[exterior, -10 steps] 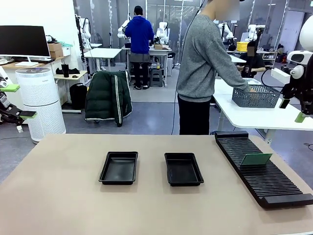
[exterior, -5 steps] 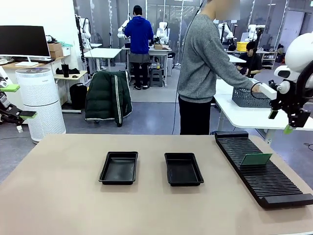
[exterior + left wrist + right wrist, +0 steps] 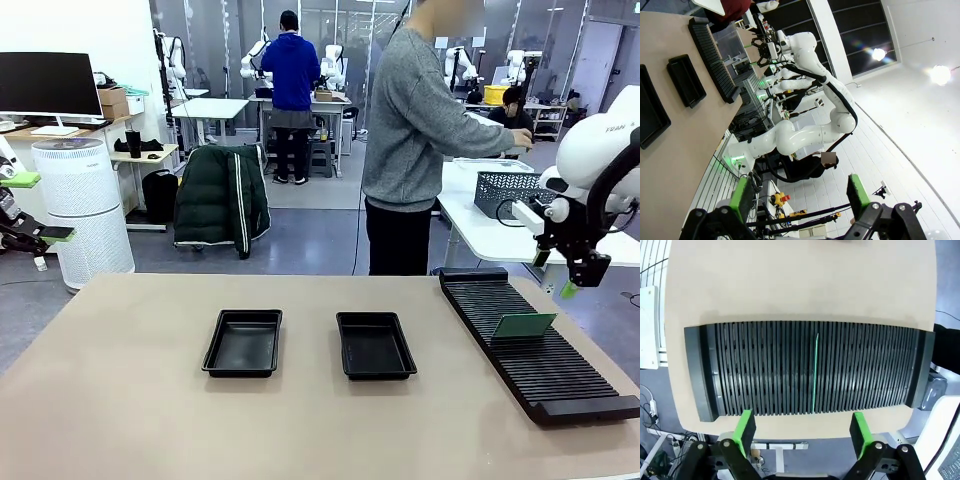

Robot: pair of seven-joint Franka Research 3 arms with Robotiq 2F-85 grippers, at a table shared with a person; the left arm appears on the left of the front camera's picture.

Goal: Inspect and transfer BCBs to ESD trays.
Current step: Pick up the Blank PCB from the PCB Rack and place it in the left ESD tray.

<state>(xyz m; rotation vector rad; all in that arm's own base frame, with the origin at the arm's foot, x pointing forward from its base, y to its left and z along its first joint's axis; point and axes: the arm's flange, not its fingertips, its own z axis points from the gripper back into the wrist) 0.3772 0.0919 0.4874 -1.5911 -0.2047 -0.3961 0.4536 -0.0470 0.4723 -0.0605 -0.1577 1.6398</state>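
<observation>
The left wrist view's edge cuts off part of one ESD tray (image 3: 649,111), floor and rim.

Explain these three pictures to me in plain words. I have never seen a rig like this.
This is a robot with two white arms at a tan table. Each arm ends in a gripper, a two-fingered hand with green pads. The wide picture is taken from between the arms, looking across the table at a person in grey who is turned to another table. The other two pictures come from cameras on the wrists, looking along each gripper's fingers. The left gripper is off to the table's side, open and empty. The right gripper hangs above a long black slotted rack, also open and empty. One green board stands on edge in a rack slot. Mid-table lie two shallow black trays, the left tray and the right tray, both empty.
</observation>
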